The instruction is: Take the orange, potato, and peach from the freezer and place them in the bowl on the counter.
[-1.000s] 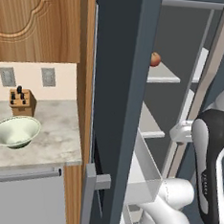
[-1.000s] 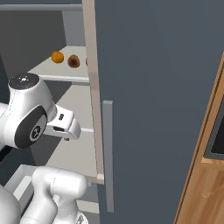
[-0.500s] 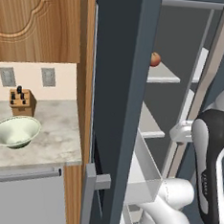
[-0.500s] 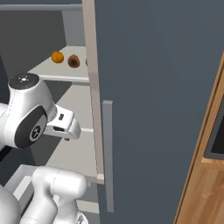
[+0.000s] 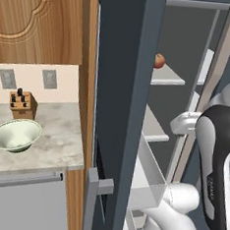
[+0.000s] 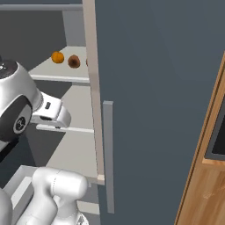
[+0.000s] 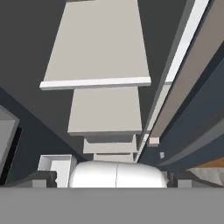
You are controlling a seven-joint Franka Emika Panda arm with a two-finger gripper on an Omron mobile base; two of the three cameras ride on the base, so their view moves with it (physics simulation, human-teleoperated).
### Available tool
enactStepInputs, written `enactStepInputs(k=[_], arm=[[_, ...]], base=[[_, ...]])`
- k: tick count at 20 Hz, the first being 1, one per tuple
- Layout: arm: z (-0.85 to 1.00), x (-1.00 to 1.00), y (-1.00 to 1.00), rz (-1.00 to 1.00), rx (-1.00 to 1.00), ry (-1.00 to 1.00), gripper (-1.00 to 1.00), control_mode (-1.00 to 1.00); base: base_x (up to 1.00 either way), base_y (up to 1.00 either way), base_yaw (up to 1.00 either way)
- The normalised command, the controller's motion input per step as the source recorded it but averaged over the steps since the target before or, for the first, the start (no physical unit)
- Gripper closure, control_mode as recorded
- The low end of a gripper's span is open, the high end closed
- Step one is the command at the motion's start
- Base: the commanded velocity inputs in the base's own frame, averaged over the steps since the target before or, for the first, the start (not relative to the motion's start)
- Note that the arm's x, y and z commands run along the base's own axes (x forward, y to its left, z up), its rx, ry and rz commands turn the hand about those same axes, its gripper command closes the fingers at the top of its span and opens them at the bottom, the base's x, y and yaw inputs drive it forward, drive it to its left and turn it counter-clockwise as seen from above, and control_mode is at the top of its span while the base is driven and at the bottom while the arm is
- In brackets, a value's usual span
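Kitchen walls of brown wood stand on both sides of the big dark freezer (image 5: 124, 88). Its door (image 6: 158, 110) is open, and the closed door beside the opening takes up most of the right base view, with a long grey handle (image 6: 108, 154) on its edge.

Close to the cameras, the white arm (image 5: 215, 170) bends up in front of the open freezer. The gripper's two dark tips peek up at the bottom corners of the hand view, far apart, so the pincer is wide open and holds nothing. That view looks along the light grey shelves (image 7: 98, 43), one after another.

A clear bin (image 5: 148, 176) sits low inside the freezer, just past the arm. I cannot tell if anything is in it.

Higher up and further back is a shelf with the food. The orange (image 6: 57, 57) lies on it, and the potato (image 6: 74, 61) lies just beside it. The peach (image 5: 159, 60) sits at the shelf's edge in the left base view, half hidden by the freezer's open door. The closed door's edge hides it in the right base view.

Off to the left, the counter (image 5: 55, 141) is grey stone. The bowl (image 5: 15, 135) rests on it, and it looks empty. Behind the bowl, by the wall, stands a knife block (image 5: 21, 104). Two sockets (image 5: 29, 78) are on the wall above it.
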Motion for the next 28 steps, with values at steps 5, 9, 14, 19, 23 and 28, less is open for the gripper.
enactStepInputs(k=[5,9,14,19,23,28], arm=[[0.65,0.00,0.20,0.00,0.00,-0.15,-1.00,-1.00],[0.46,0.00,0.18,0.00,0.00,-0.28,-1.00,-1.00],[0.42,0.00,0.12,0.00,0.00,-0.38,-1.00,-1.00],[0.25,0.31,0.10,0.00,0.00,-0.16,-1.00,-1.00],[0.13,0.72,0.02,0.00,0.00,0.00,-1.00,-1.00],[0.00,0.73,0.13,0.00,0.00,0.02,-1.00,-1.00]], base=[[0.00,0.00,0.00],[0.00,0.00,0.00],[0.00,0.00,0.00],[0.00,0.00,0.00],[0.00,0.00,0.00],[0.00,0.00,0.00]])
